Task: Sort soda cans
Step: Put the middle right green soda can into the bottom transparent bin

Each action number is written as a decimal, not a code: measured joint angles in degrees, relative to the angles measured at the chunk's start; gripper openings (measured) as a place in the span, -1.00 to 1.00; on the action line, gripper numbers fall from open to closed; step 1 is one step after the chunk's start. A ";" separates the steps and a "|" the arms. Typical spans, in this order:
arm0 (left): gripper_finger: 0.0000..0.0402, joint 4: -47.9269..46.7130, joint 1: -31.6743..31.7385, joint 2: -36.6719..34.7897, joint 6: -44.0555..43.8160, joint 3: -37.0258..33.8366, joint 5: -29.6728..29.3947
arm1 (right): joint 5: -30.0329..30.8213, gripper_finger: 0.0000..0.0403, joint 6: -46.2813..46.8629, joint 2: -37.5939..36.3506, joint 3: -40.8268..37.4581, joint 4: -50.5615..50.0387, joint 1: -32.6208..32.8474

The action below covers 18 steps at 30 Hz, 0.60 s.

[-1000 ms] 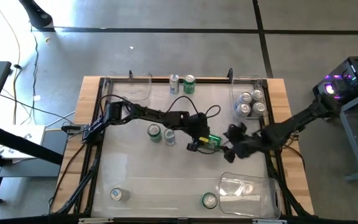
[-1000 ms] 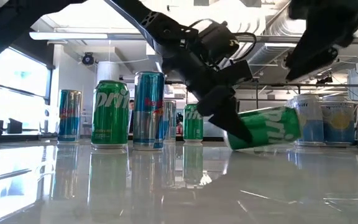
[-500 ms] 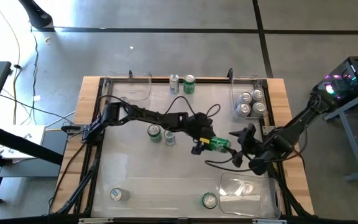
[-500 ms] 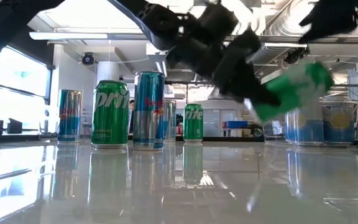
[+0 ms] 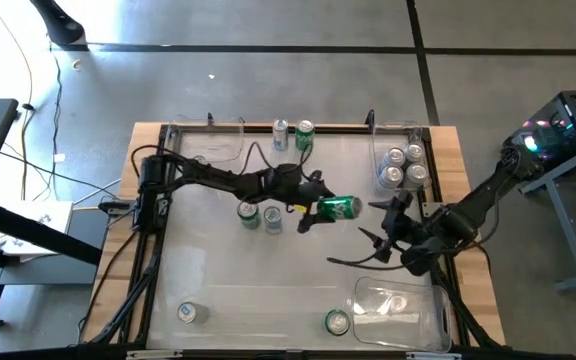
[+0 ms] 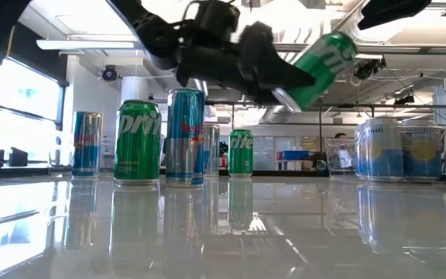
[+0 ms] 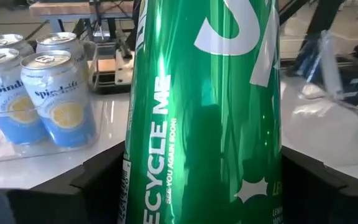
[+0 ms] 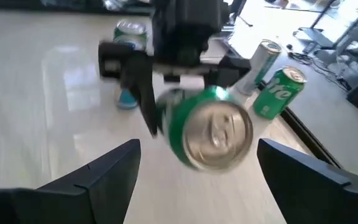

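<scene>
The left gripper (image 5: 315, 208) is clamping a green can (image 5: 339, 208) by its sides and holding it tilted in the air above the middle of the table (image 5: 218, 270). Just beside the can's silver top, the right gripper (image 5: 383, 228) is hanging with its fingers spread apart and nothing between them. Near the held can, two more cans (image 5: 258, 214) are standing upright. Farther off, a clear bin (image 5: 402, 165) at the table's far corner is holding pale cans (image 7: 59, 96).

A wooden-edged table (image 5: 149, 200) with a glossy pale top. Soda cans (image 5: 258, 215) stand on it. Clear plastic bins (image 5: 401, 305) rest near its corners.
</scene>
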 joint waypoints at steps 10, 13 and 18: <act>0.58 1.76 0.02 -3.97 -0.75 -4.22 0.57 | -23.34 0.67 -12.84 -0.09 4.18 1.23 -14.77; 0.58 1.41 0.29 -3.94 -1.42 -4.22 3.40 | -29.14 0.70 -18.46 -0.09 5.81 1.66 -18.09; 0.58 1.19 1.51 -3.94 -3.52 -4.22 10.64 | -29.70 0.70 -31.33 -0.09 6.73 3.11 -19.48</act>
